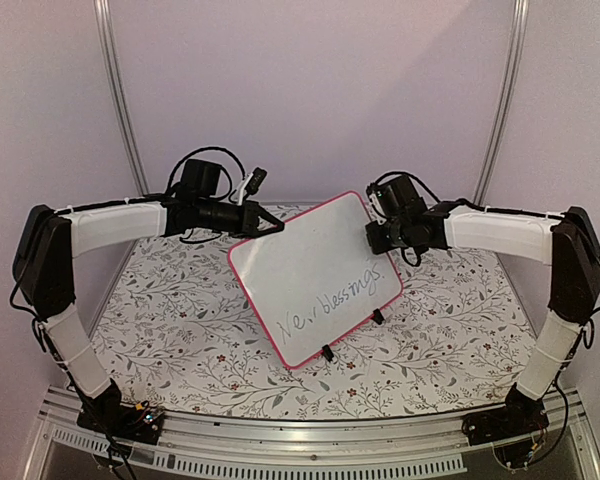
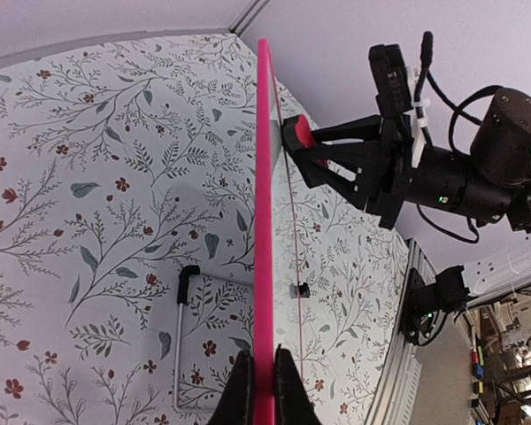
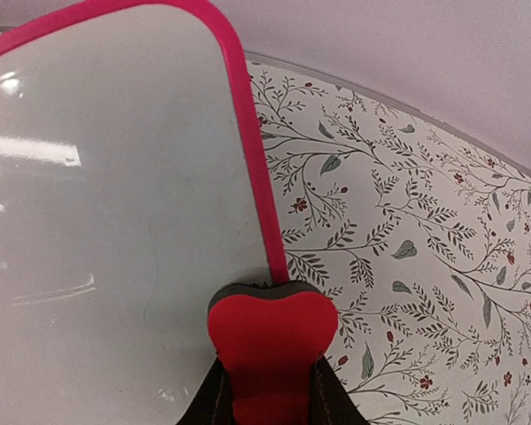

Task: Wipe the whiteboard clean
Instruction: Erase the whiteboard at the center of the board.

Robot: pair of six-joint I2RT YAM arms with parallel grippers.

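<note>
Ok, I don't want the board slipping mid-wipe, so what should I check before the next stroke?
1. Clamp of the left gripper on the whiteboard rim: ok, fingers shut on it.
2. Hold of the right gripper on the eraser: ok.
3. The eraser pressed flat on the board face: cannot tell.
4. The eraser over the writing: not ok, it sits at the rim near a corner, away from the words.
5. Board wiped clean: not ok, the writing shows.
</note>
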